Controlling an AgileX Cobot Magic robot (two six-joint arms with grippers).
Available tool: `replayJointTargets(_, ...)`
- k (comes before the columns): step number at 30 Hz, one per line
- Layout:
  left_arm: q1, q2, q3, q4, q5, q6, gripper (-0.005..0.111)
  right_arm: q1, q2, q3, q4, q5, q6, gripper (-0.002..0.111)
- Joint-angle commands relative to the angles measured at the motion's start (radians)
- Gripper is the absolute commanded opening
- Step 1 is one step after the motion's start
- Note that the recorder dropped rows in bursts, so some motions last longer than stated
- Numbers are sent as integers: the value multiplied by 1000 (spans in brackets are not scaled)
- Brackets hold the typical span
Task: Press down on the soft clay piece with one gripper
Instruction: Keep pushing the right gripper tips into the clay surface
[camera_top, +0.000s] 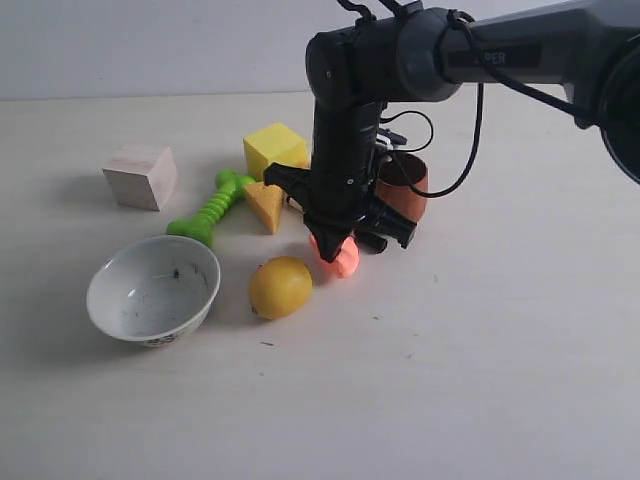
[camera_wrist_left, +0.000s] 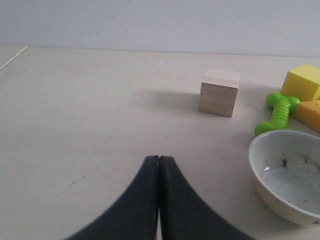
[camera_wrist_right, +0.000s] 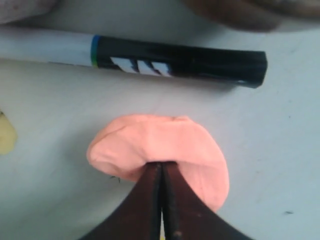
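The soft clay piece (camera_wrist_right: 157, 142) is a salmon-pink half-round lump lying on the table; it also shows in the exterior view, clay piece (camera_top: 346, 261), just right of the lemon. My right gripper (camera_wrist_right: 161, 164) is shut, and its joined black tips dig into the near side of the clay, which bulges round them. In the exterior view the right gripper (camera_top: 331, 249) points straight down from the dark arm onto the lump. My left gripper (camera_wrist_left: 159, 158) is shut on nothing, well above bare table, far from the clay and out of the exterior view.
A black-and-white marker (camera_wrist_right: 150, 59) lies just beyond the clay. Around it stand a yellow lemon (camera_top: 280, 287), white bowl (camera_top: 153, 290), green toy (camera_top: 211, 209), yellow block (camera_top: 275, 150), orange wedge (camera_top: 266, 206), wooden cube (camera_top: 140, 176) and a brown cup (camera_top: 402, 186) behind the arm.
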Motion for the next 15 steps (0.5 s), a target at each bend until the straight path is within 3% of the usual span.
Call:
replayJointTargets(1,-5,-7,0,-2,-9,4,0,1,7,3,-2,-19,-25,0)
replayJointTargets(9,-5,-7,0,-2,-9,4,0,1,35,3,47,-25,-57,0)
replayJointTargets(12,-5,-7,0,-2,-9,4,0,1,35,3,45,-25,-59,16)
replayJointTargets(15,-5,-7,0,-2,-9,4,0,1,35,3,40,-25,-59,19)
